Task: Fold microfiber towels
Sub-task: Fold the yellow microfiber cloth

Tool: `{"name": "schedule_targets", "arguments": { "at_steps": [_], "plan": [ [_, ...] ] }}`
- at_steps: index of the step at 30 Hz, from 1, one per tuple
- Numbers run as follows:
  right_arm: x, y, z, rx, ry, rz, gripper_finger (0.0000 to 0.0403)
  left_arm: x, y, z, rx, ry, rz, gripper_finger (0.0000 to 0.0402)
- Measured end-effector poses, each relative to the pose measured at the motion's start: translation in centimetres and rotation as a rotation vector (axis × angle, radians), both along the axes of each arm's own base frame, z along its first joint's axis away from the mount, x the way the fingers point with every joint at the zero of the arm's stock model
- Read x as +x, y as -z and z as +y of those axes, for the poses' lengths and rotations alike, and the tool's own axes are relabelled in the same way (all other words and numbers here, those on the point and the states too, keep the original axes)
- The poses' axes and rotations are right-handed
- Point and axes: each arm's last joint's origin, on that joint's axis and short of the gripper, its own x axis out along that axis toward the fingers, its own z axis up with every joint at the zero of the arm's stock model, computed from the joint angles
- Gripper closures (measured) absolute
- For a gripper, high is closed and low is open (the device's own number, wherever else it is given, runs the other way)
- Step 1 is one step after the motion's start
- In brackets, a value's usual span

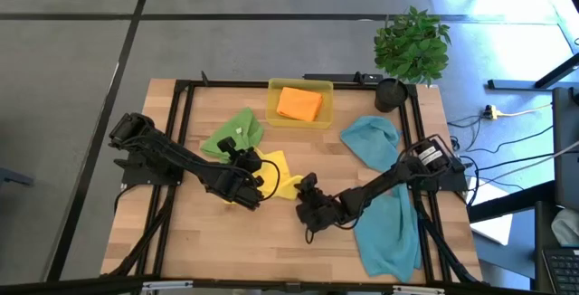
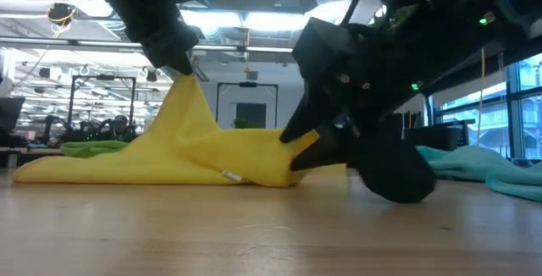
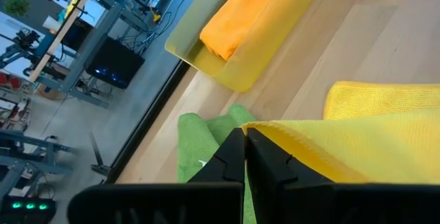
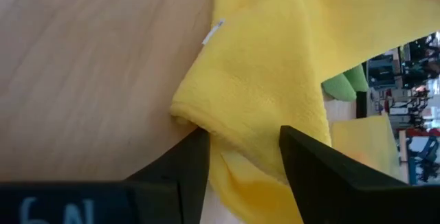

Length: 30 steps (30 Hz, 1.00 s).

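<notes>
Two sets of jaws are meeting on the yellow towel [image 1: 282,176] at the middle of the worktop [image 1: 181,241]. The left gripper [image 3: 245,157] is showing its jaws pressed together on a hemmed edge of the yellow cloth, and in the low view it is lifting that edge into a peak above the wood. The right gripper [image 4: 240,157] is standing with its jaws apart, straddling a bunched corner of the same towel where a small white tag is showing; whether the pads are actually pressing the cloth is hard to tell, since the fold is filling the gap between them. From above, both grippers are covering much of the yellow towel, so its full outline is not readable. The left arm is reaching in from the left side of the worktop, angled toward the centre; the right arm is stretching in from the right edge, lying low across a teal-blue towel [image 1: 389,232] and hiding part of it. In the low view the right arm's dark body is blocking the towel's far end and part of the room behind. Further out, the green towel [image 1: 233,134] is lying crumpled just beside the yellow one, the far end of the teal-blue towel [image 1: 371,139] is sitting heaped near the right rear, and the orange towel [image 1: 299,103] is resting folded in the yellow tray [image 1: 271,114] at the back edge. Beside the tray's right, a potted plant [image 1: 412,46] is standing at the corner.
</notes>
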Motion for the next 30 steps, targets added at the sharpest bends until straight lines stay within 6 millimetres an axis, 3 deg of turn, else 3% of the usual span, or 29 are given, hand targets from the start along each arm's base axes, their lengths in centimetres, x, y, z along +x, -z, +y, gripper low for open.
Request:
{"name": "schedule_targets", "arguments": {
  "at_steps": [10, 25, 30],
  "plan": [
    [1.1, -0.5, -0.7, 0.073, 0.033, -0.115, 0.0226, 0.0, 0.0, 0.0, -0.002, 0.000, -0.002, 0.0401],
    [1.8, -1.2, 0.1, 0.177, -0.139, -0.127, 0.0227, 0.0, 0.0, 0.0, -0.004, 0.000, -0.001, 0.0401],
    [1.9, -1.4, 0.2, 0.192, -0.141, -0.158, 0.0250, 0.0, 0.0, 0.0, -0.008, 0.000, 0.000, 0.0401]
  ]
}}
